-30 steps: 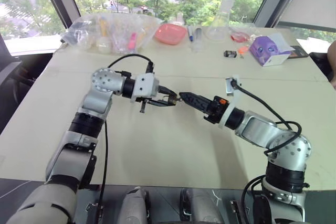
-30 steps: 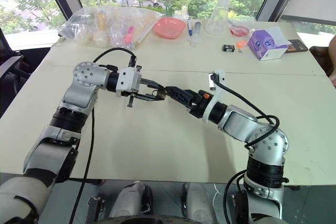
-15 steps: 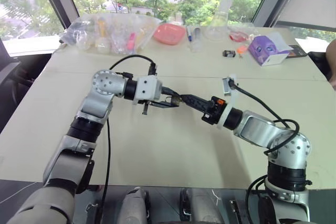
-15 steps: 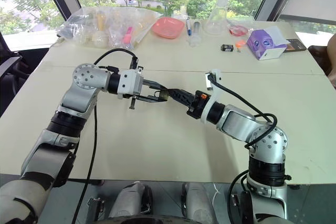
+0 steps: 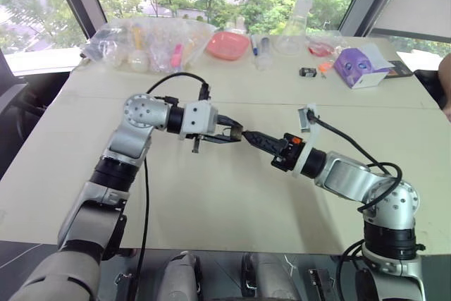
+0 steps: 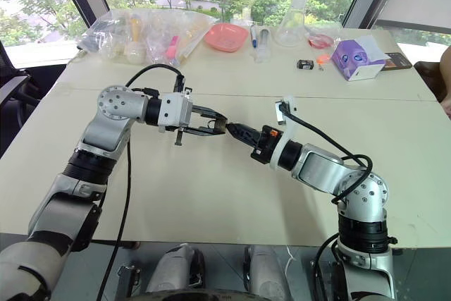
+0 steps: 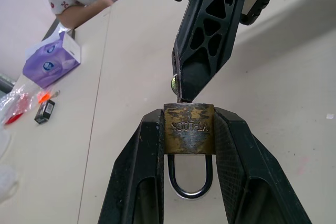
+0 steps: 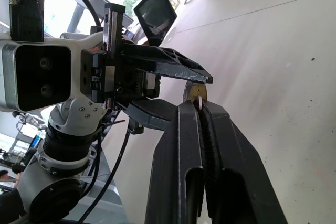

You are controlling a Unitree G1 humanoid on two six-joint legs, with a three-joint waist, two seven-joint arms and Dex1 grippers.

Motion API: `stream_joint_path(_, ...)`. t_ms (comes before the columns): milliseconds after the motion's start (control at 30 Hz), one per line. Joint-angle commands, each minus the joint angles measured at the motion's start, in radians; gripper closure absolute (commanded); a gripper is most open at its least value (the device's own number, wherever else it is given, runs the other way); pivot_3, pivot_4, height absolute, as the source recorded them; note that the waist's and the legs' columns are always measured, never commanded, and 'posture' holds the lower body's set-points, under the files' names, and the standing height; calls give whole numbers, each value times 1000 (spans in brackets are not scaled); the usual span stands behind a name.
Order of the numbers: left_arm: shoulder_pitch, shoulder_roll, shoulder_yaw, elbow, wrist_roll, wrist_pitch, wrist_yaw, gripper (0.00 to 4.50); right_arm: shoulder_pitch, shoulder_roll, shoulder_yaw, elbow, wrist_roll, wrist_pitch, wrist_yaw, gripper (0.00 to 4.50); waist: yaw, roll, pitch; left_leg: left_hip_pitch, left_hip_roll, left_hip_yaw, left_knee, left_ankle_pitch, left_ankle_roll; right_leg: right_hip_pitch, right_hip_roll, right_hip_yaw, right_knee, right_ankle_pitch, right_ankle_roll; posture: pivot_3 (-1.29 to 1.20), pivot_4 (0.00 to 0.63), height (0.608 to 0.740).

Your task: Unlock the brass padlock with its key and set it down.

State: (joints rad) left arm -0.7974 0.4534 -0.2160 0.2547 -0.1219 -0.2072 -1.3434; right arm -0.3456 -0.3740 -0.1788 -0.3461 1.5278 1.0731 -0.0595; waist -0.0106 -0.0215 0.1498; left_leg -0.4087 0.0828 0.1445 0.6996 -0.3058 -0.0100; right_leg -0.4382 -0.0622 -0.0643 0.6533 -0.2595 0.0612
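Gripping the brass padlock (image 7: 188, 128) above the table (image 5: 232, 209), left hand (image 7: 189, 129), right hand (image 8: 200, 109) pinching its key (image 8: 195, 92).

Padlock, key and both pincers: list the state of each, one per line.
brass padlock: gripped by its body, held above the table, shackle closed
key: pinched at the padlock's keyhole end
left pincer: shut on the padlock
right pincer: shut on the key

The tarnished brass padlock (image 7: 188, 128), silvery shackle closed, sits clamped above the table, key (image 7: 181, 85) at its keyhole.
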Motion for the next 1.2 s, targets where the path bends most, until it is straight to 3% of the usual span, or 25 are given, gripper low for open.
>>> stream_joint_path(33, -2, 5, 11, -41, -18, -48, 20, 3782, 2, -1, 0, -18, 72, -35, -19, 4389, 0, 0, 0, 0, 0, 0, 0, 0, 0, 0, 0, 0, 0, 0, 0, 0, 150, 740)
stream_joint_path(400, 21, 22, 9, 6, 50, -293, 114, 3782, 24, 11, 15, 0, 254, -150, -127, 4389, 1, 0, 0, 0, 0, 0, 0, 0, 0, 0, 0, 0, 0, 0, 0, 0, 150, 740)
stream_joint_path(733, -2, 18, 15, 55, 90, -436, 220, 3782, 34, -5, 67, -6, 317, -199, -180, 4389, 1, 0, 0, 0, 0, 0, 0, 0, 0, 0, 0, 0, 0, 0, 0, 0, 150, 740)
stream_joint_path(1200, -39, 44, 11, 184, 296, -816, 465, 3782, 39, 32, 102, 35, 444, -281, -294, 4389, 1, 0, 0, 0, 0, 1, 0, -3, 5, 0, 0, 0, 0, 0, 0, 0, 150, 740)
